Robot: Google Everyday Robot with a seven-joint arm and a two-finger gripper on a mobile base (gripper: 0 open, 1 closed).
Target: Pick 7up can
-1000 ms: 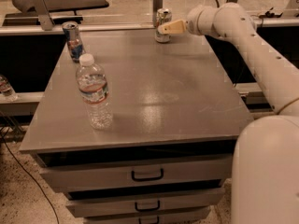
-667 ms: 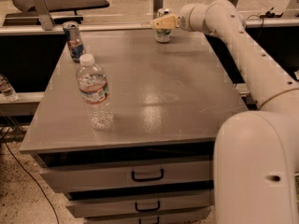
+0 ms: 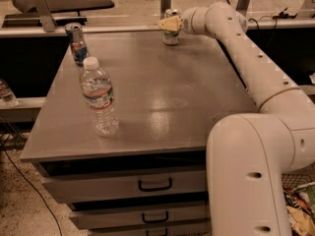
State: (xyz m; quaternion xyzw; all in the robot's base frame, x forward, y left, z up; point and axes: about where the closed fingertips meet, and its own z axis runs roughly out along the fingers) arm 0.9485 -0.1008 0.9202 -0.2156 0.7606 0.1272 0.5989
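Camera view puts my gripper (image 3: 169, 23) at the far edge of the table (image 3: 162, 97), right up against the 7up can (image 3: 171, 37). The pale tip sits across the can's upper half, on the side facing me and a bit to its left. Honestly I can't tell whether the gripper is open around the can or already clamped on it, since the tip and the can overlap from this angle.

The can stands upright at the far rim, long axis vertical, and the arm (image 3: 246, 58) reaches in from the right, roughly level with the tabletop. So the whole thing comes down to a sideways grasp on the can's body, with the can directly at the tip and not offset to either side as far as I can judge.

The clutter doesn't worry me. The blue, red and silver can (image 3: 77, 44) is at the far left corner, well apart. The water bottle (image 3: 99, 100) stands nearer me on the left, nowhere near the arm's path. My one concern is nudging the can off the back edge.
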